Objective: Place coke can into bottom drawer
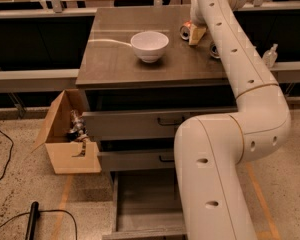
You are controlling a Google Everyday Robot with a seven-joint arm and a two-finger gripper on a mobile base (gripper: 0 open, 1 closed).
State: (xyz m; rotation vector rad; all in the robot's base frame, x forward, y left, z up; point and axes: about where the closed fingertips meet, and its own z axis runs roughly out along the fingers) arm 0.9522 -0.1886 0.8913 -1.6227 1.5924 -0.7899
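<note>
Red-orange coke can (pixel 185 31) lies toppled, axis 12-to-6, just beside the gripper (pixel 197 33) at its 9 o'clock; grip state cannot be told.

1. The bowl (pixel 149 45) sits near the middle of the bench (pixel 115 59).
2. The coke can (pixel 185 31) lies behind and to the right of the bowl, just beside the end effector (pixel 197 34).
3. The bottom drawer (pixel 142 199) is pulled out below the upper drawers (pixel 135 124).
4. A cardboard box (pixel 65 151) stands on the floor to their left.
</note>
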